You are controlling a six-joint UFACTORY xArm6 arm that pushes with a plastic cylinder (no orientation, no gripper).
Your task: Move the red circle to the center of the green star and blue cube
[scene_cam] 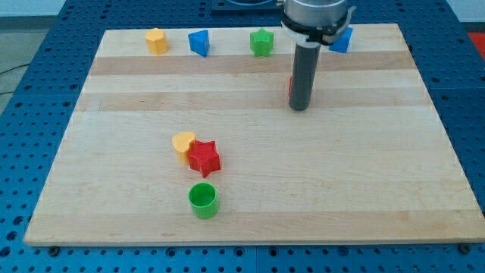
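**Red circle mostly hidden behind the rod, partway to its slot**

The red circle [291,86] shows only as a thin red sliver at the left edge of the dark rod, in the upper right part of the worktop [364,174]; I take it for the circle, though so little of it peeks out that its shape cannot be confirmed. My tip [300,108] sits right against it, on the side toward the view's bottom and right. There are no jaws on this arm, only the rod, so nothing is spread or pinched.

The targets lie along the view's top edge: the green star [262,42] to the upper left of the red piece, and the blue cube [341,39] to the upper right, partly covered by the arm's body. The gap between them is just above where the red circle now lies.

The step in hand looks like the final push. The next move calls for a short shove toward the view's top, kept centred on the block so it does not slip sideways off the rod.

Away from this, a yellow block [156,40] and a blue triangular block [198,42] stand in the top row. Lower left, a yellow heart [183,142] touches a red star [204,158], with a green cylinder [202,200] just below.
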